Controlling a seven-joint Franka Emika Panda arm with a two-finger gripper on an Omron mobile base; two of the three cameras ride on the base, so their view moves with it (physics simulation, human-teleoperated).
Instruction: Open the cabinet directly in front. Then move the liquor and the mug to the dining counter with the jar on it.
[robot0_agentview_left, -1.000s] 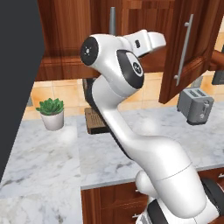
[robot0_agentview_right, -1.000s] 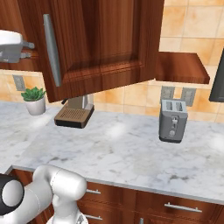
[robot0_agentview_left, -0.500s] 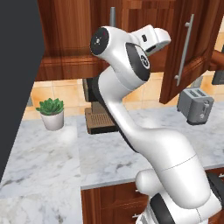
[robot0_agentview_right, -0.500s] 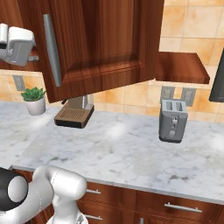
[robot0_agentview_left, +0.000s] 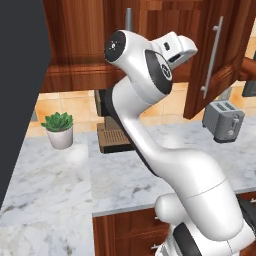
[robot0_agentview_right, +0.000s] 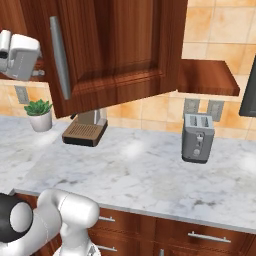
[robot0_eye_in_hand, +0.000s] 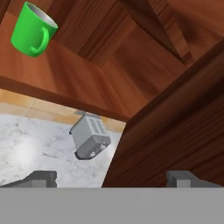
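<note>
Marble worktop (robot0_agentview_right: 150, 175) below cabinet (robot0_agentview_right: 120, 45); green mug (robot0_eye_in_hand: 31, 29) inside; gripper (robot0_eye_in_hand: 111, 177) spread, empty.

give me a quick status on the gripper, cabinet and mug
Gripper open, empty, raised at cabinet height. Cabinet door swung open. Green mug on the cabinet floor inside, untouched. Open door edge close beside the hand; liquor not seen.

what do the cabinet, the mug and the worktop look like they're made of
The cabinet: reddish-brown wood with visible grain and a slight sheen, likely varnished; its bar handle looks like brushed grey metal.
The mug: bright green, smooth and glossy with a pale inside, probably glazed ceramic, though plastic is possible.
The worktop: white-grey veined stone, marble-like, with soft polished highlights.
</note>
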